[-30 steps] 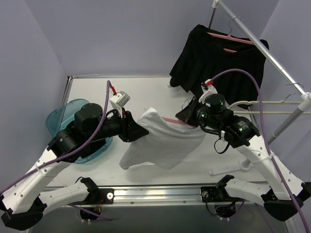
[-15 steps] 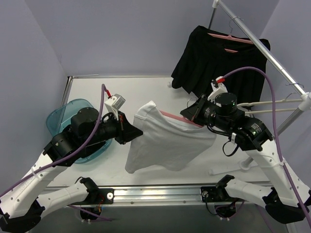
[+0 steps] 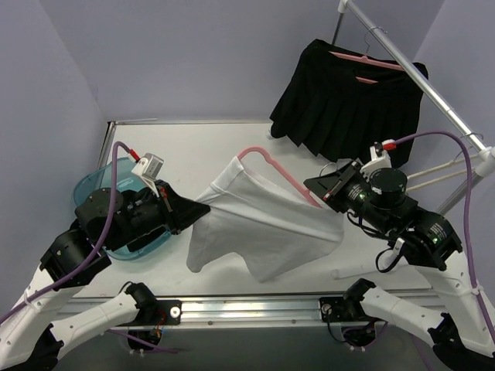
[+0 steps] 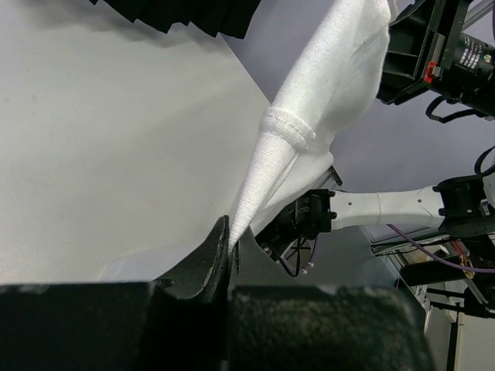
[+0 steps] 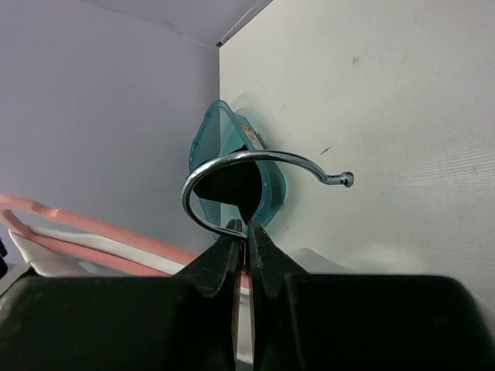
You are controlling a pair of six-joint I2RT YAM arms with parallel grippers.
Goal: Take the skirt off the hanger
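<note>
A white skirt [image 3: 263,224] hangs partly on a pink hanger [image 3: 278,170], stretched in the air between my two arms. The hanger's left end sticks out bare above the waistband. My left gripper [image 3: 189,210] is shut on the skirt's edge; in the left wrist view the white cloth [image 4: 309,131] runs up from between my closed fingers [image 4: 230,243]. My right gripper [image 3: 323,192] is shut on the hanger's metal hook [image 5: 232,166], pinching its stem [image 5: 246,228]. The pink bar [image 5: 116,236] shows to its left.
A teal bin [image 3: 108,185] lies at the left under my left arm. A black skirt [image 3: 348,100] hangs on a pink hanger from the metal rack rail [image 3: 433,93] at the back right. White hangers [image 3: 433,166] hang on the rack; its white foot tube lies on the table.
My left gripper has pulled left with the skirt's edge and my right gripper has moved right with the hook. The skirt has stretched out and the hanger's left end has come bare.
</note>
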